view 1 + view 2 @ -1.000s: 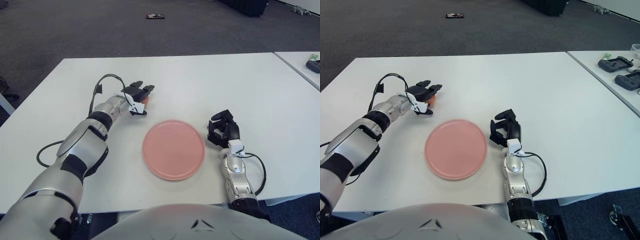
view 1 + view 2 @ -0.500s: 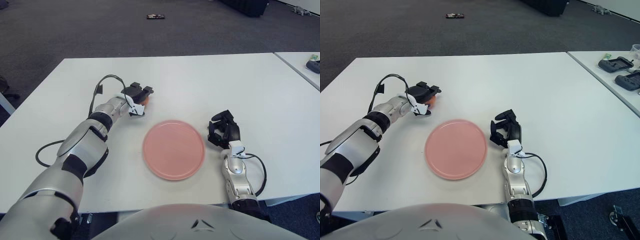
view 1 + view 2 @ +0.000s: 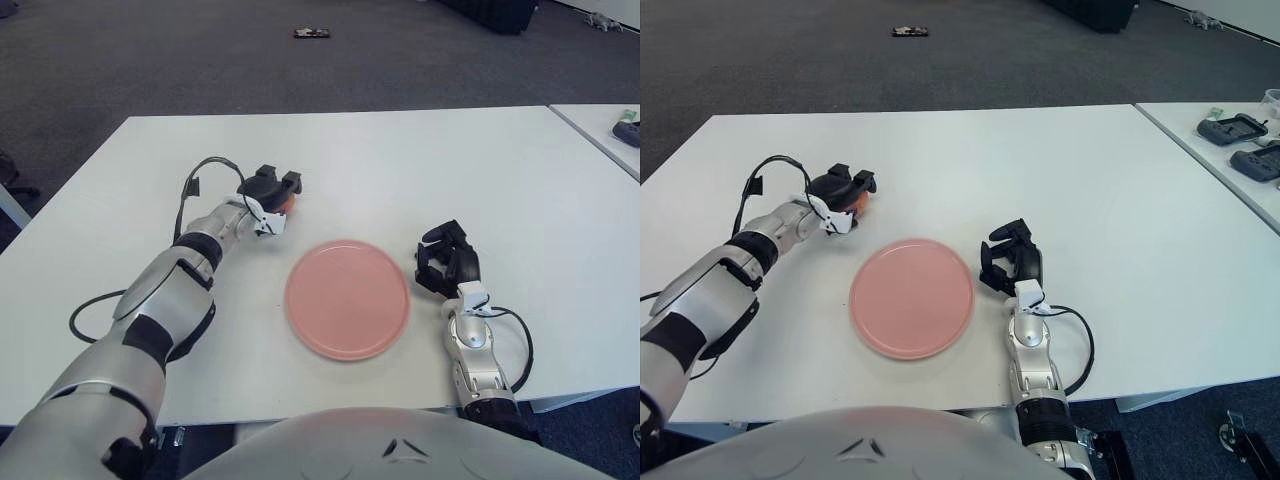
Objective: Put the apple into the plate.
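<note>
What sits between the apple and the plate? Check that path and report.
Nothing visible does. The left hand is closed over the apple at the table's left-centre, and only bare white table lies between it and the pink plate, which holds nothing. The right hand rests beside the plate's far edge, off that path.

The plate (image 3: 347, 298) lies on the table (image 3: 420, 160), near its front edge. The apple (image 3: 284, 201) is behind the plate and to its left, inside the left hand (image 3: 268, 189). The right hand (image 3: 447, 260) rests on the table just to the right of the plate.
</note>
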Controlling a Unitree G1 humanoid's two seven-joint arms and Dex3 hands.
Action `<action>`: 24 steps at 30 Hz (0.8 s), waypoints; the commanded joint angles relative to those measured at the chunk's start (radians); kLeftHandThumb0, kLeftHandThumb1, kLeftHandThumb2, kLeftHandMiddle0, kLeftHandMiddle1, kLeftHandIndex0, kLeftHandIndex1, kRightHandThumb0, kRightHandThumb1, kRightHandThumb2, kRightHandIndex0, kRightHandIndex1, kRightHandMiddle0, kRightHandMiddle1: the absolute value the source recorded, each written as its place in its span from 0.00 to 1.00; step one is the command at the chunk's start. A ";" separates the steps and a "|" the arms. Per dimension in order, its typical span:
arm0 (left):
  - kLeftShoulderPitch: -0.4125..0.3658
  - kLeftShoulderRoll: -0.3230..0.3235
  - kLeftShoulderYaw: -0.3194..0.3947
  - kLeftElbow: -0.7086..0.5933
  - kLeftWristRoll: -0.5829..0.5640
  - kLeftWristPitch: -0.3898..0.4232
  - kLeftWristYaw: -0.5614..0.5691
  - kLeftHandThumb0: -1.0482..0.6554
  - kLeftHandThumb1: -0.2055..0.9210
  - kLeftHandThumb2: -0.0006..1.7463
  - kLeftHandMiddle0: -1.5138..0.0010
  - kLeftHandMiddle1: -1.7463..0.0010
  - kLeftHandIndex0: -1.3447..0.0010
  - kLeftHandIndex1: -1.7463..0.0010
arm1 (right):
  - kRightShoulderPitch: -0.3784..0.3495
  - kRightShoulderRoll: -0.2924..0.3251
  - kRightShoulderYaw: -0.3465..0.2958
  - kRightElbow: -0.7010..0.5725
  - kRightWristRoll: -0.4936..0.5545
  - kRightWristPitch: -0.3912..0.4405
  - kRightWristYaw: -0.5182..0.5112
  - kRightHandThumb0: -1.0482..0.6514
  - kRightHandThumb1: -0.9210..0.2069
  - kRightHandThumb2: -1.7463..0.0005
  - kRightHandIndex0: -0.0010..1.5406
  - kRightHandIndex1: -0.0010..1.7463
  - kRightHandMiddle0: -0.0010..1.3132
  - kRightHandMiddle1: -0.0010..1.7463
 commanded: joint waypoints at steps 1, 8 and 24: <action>0.067 0.001 -0.006 0.037 0.007 0.016 -0.011 0.58 0.34 0.79 0.53 0.13 0.60 0.00 | 0.001 -0.003 -0.008 -0.010 -0.002 0.009 -0.005 0.38 0.30 0.43 0.36 0.87 0.31 1.00; 0.079 -0.004 0.022 0.037 -0.014 0.014 0.034 0.61 0.27 0.89 0.49 0.04 0.58 0.00 | 0.009 -0.002 -0.006 -0.035 0.002 0.034 0.002 0.38 0.30 0.44 0.37 0.86 0.31 1.00; 0.103 -0.009 0.093 0.034 -0.085 -0.003 0.053 0.61 0.17 0.94 0.39 0.08 0.54 0.00 | 0.013 -0.005 -0.005 -0.044 -0.001 0.042 0.002 0.38 0.30 0.43 0.38 0.86 0.31 1.00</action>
